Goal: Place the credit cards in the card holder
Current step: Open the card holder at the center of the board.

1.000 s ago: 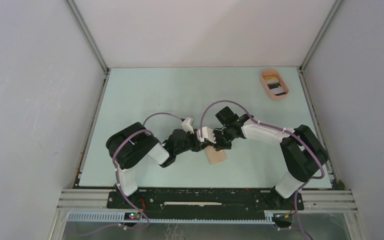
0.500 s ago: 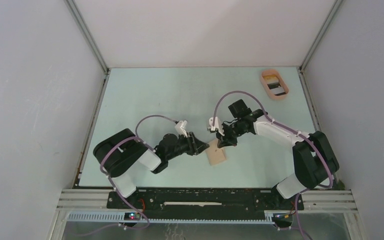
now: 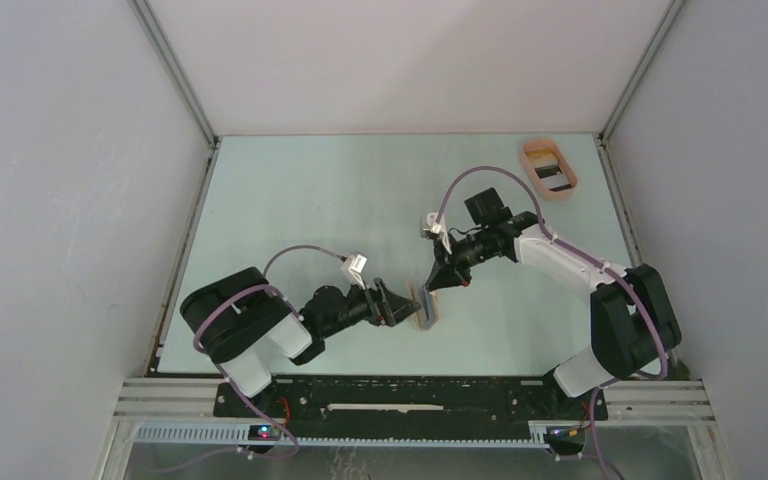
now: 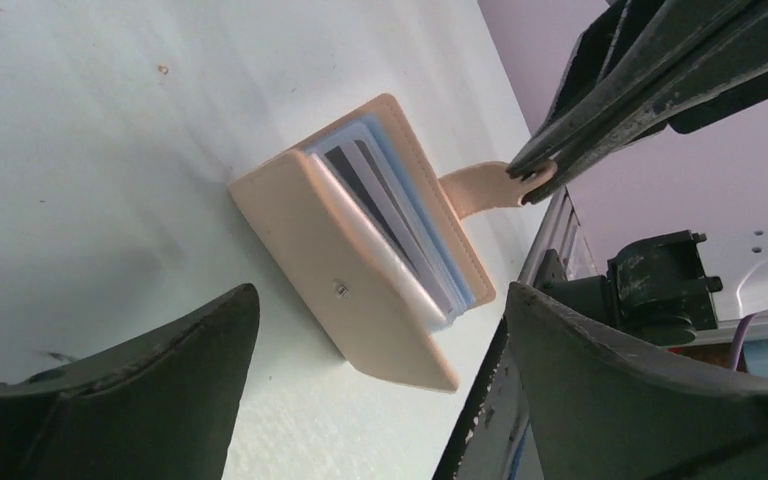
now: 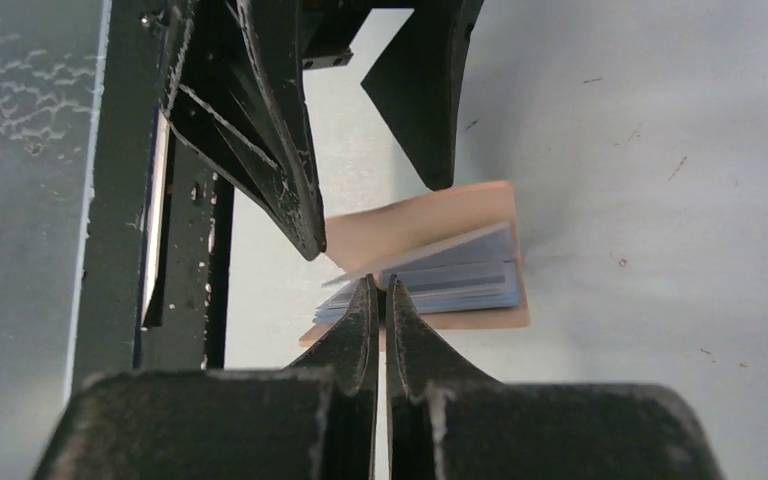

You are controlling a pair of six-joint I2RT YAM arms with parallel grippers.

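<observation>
Top view: card holder [image 3: 426, 309] appears edge-on, its detail too small to resolve; contents of the peach tray [image 3: 532, 171] likewise unidentifiable. Left wrist view: the holder's clear plastic sleeves show; left gripper [image 4: 380, 292] fingers [image 4: 640, 390] cropped by lower border.

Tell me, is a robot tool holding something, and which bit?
The right tool pinches the card holder by its little snap tab. The left tool stands open beside the holder, holding nothing.
</observation>
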